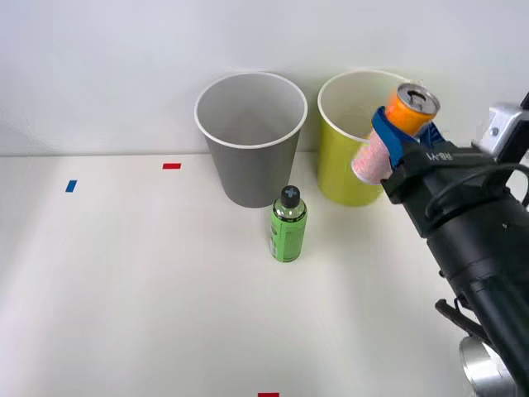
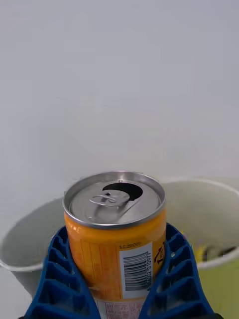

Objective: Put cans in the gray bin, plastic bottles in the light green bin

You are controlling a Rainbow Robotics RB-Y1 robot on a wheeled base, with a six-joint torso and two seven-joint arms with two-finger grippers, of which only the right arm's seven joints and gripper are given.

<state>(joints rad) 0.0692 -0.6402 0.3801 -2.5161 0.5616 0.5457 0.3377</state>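
The right gripper is clamped on the can, its 2 blue ribbed fingers pressed against either side of the orange band, and it holds the can up in the air, tilted, in front of the light green bin and level with its white rim. In the right wrist view the can's silver top shows an opened mouth with the pull tab lying flat, and a barcode sits on the orange side. Behind the can, in that same view, 2 bin rims appear, the gray one to one side and the yellow-green one to the other. The black arm runs back from the gripper toward the near right of the table. The gray bin stands just beside the light green bin, the 2 close but apart. The plastic bottle stands upright in front of the gap between them, nearer the gray bin, its black cap on. The tabletop is white, with a red tape mark and a blue tape mark off to the left and another red mark at the near edge. A plain white wall rises behind the bins.
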